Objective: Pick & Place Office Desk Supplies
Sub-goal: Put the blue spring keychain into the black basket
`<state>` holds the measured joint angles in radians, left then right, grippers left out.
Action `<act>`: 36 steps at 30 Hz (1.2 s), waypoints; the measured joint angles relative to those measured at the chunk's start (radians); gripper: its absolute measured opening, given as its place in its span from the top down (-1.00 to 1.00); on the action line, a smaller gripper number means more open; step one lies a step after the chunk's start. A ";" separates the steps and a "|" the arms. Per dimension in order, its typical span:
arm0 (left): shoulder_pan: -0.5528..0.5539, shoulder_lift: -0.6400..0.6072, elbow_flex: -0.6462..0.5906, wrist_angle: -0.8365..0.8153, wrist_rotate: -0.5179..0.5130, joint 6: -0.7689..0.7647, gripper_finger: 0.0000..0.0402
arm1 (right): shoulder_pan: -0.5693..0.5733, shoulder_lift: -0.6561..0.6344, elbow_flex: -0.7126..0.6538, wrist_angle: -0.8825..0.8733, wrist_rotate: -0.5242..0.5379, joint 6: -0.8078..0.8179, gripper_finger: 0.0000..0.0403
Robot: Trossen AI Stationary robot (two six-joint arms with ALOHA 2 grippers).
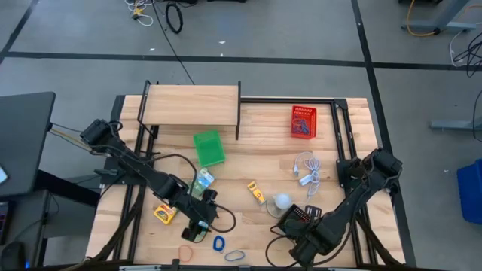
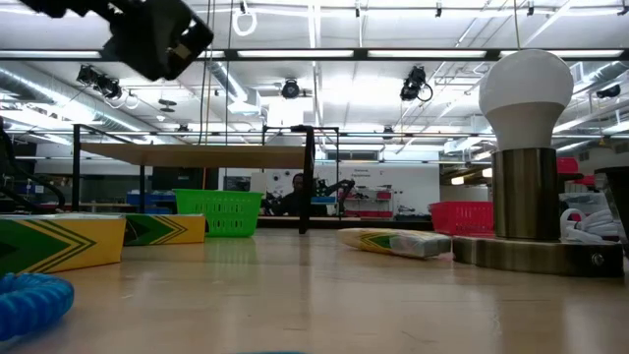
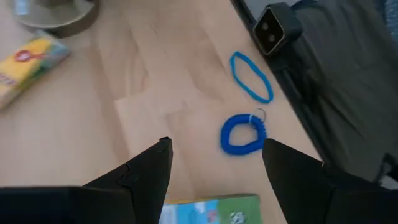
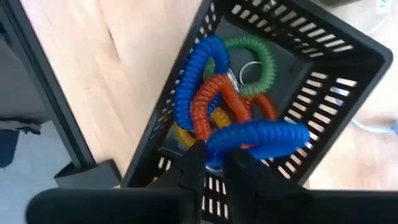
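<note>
- Pinching a blue coiled loop [image 4: 258,137], the right gripper [image 4: 214,163] sits over the black mesh basket [image 4: 348,68] at the high view's lower right, fingers clamped on it.
- Orange, green and yellow coils [image 4: 217,102] lie tangled inside.
- Left gripper [image 3: 214,165] hangs at lower centre, fingers spread, above another blue coil [image 3: 242,132] beside a flat blue band [image 3: 251,76].

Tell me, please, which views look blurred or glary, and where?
Low view: ceiling lights glare; the blue coil nearest the camera is soft. Right wrist view: the coils in the black basket look sharp. Left wrist view: the yellow packet is soft. High view: even light.
</note>
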<state>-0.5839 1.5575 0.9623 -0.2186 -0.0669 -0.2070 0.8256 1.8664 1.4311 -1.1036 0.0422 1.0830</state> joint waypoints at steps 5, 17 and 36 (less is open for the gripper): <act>0.001 0.044 -0.001 0.019 0.048 -0.038 -0.35 | 0.002 0.000 0.000 -0.010 -0.019 -0.005 0.40; 0.009 0.209 0.040 0.119 0.166 -0.057 -0.45 | -0.012 -0.001 0.000 -0.027 -0.077 -0.014 0.02; 0.013 0.473 0.326 -0.195 0.041 -0.029 -0.25 | -0.015 -0.001 0.000 -0.085 -0.082 0.001 0.15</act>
<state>-0.5705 2.0305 1.2881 -0.4138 -0.0263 -0.2359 0.8101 1.8652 1.4311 -1.1885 -0.0395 1.0841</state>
